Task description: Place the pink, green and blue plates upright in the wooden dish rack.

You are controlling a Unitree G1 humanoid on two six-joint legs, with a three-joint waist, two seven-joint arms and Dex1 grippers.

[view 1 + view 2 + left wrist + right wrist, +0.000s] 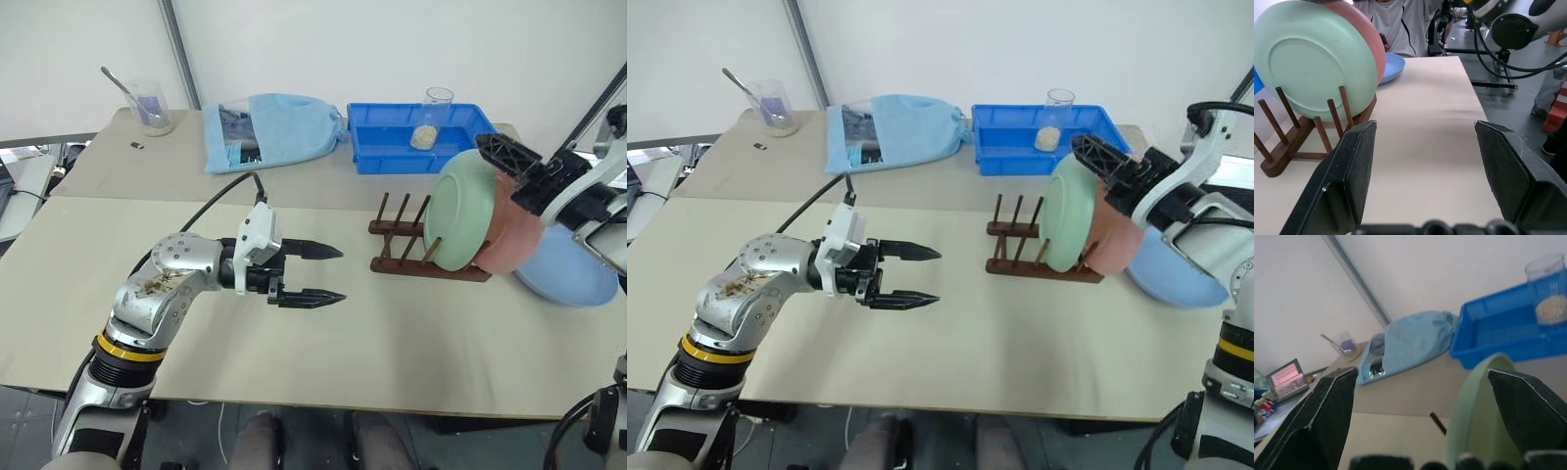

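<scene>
The round pale green plastic plate (467, 211) and the pastel pink plate (514, 235) stand in the dark wooden peg rack (407, 245), while the light blue plate (573, 274) lies on the counter (323, 333) at the rack's 3 o'clock, with the right end effector (1104, 160) open over the green rim and the left end effector (318, 274) open and empty.

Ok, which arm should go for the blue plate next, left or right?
Probably the right. Its open pincer hovers above the racked green plate, with the blue plate lying flat just beside it. The left pincer is left of the wooden dish rack.

Matt plastic green plate (468, 211) and pink plate (511, 235); dark wooden dish rack (411, 251); glossy blue plastic tray (411, 134); soft cloth bag (279, 127); smooth matt tabletop (294, 343).
</scene>
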